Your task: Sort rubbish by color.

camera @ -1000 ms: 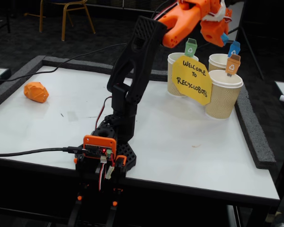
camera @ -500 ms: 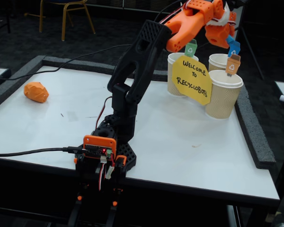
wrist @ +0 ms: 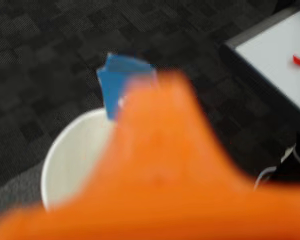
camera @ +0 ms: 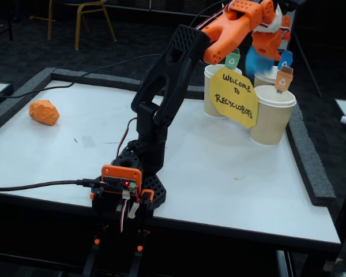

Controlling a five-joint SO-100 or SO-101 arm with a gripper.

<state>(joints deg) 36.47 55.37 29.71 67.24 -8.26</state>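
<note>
White tabletop (camera: 230, 173) with a dark foam border is your workspace. Far left on it lies the orange lump (camera: 44, 112), well apart from your claw (camera: 264, 47), which hangs high at the right over the cups. A blurred light blue lump (camera: 255, 60) sits just under the claw, above the blue-tagged cup (camera: 265, 75). The claw is slightly apart.

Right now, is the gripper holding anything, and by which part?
Probably nothing: a blurred light blue lump shows just below the gripper, over the rear cup, seemingly in mid-air. Contact cannot be told.
</note>
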